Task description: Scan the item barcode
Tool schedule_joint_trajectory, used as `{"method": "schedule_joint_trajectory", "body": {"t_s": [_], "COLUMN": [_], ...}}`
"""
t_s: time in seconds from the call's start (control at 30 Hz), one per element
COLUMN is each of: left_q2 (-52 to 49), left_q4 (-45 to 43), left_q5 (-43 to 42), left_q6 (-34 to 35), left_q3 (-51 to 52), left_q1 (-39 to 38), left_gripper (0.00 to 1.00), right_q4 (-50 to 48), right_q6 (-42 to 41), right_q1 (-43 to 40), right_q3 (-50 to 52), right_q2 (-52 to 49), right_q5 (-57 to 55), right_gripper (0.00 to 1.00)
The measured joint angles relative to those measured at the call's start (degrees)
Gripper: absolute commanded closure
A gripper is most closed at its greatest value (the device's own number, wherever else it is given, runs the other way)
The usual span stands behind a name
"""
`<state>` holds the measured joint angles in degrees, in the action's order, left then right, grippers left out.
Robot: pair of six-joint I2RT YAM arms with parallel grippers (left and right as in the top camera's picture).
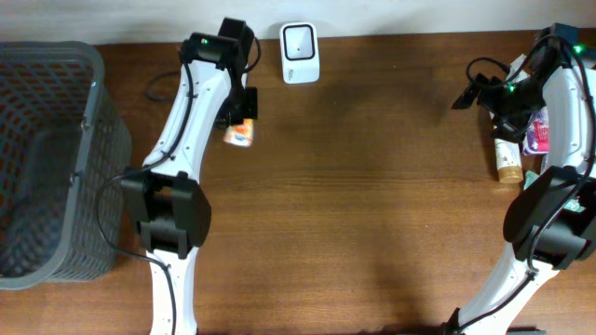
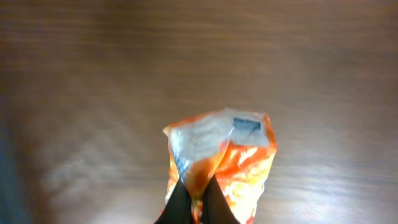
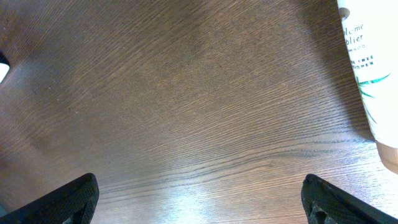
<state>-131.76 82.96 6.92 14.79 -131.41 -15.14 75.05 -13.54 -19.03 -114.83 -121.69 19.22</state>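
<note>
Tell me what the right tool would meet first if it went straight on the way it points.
Probably bare table: the open right tool faces only wood; the bottle lies off to one side. How far off is unclear.

Overhead looked straight down on the whole table (image 1: 372,186). Left wrist cam sat close on the orange packet (image 2: 221,162), which overhead had upper left of centre. Right wrist cam faced down near the wood, with the white bottle (image 3: 367,68) upper right, at overhead's right edge.
</note>
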Motion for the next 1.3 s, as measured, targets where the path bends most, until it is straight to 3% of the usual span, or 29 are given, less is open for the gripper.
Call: {"method": "schedule_joint_trajectory", "body": {"t_s": [0.2, 0.4, 0.6, 0.73, 0.8, 0.83, 0.9, 0.97, 1.1, 1.3], "left_q2": [0.94, 0.94, 0.94, 0.94, 0.94, 0.94, 0.94, 0.92, 0.94, 0.94], "left_q4": [1.75, -3.08, -4.31, -5.01, -5.03, -5.01, -4.26, -1.75, -0.26, -4.33], "left_q5": [28.72, 35.5, 23.12, 14.25, 11.47, 10.91, 10.08, 9.29, 6.75, -5.44], "left_q6": [9.51, 11.91, 12.52, 12.46, 12.04, 11.96, 11.78, 11.54, 10.91, 5.29], "left_q3": [3.91, 16.72, 19.47, 19.47, 19.47, 19.47, 19.23, 14.71, 7.45, 14.95], "left_q1": [-5.95, -11.89, -20.41, -24.15, -25.18, -25.16, -24.24, -20.5, -8.83, 0.83], "left_gripper": [1.0, 1.0, 0.62, 0.75, 0.76, 0.68, 0.41, 0.27, 0.28, 0.32], "right_q4": [0.0, 0.0, -0.02, -0.02, 0.0, 0.0, 0.0, 0.02, -0.02, -0.04], "right_q6": [0.0, -0.02, -0.07, -0.02, 0.0, -0.04, -0.02, -0.02, -0.02, -0.02], "right_q1": [0.0, 0.0, 0.0, 0.0, 0.0, 0.0, 0.0, 0.0, 0.0, 0.0], "right_q3": [0.0, 0.0, 0.0, 0.0, 0.0, 0.0, 0.0, 0.0, 0.0, 0.0], "right_q2": [0.0, 0.0, 0.0, 0.0, 0.0, 0.0, 0.0, 0.0, 0.0, 0.0], "right_q5": [0.0, 0.0, -0.02, 0.0, 0.0, -0.02, -0.02, 0.0, -0.02, 0.0], "right_gripper": [0.01, 0.01, 0.01, 0.01, 0.01, 0.01, 0.01, 0.01, 0.01, 0.01]}}
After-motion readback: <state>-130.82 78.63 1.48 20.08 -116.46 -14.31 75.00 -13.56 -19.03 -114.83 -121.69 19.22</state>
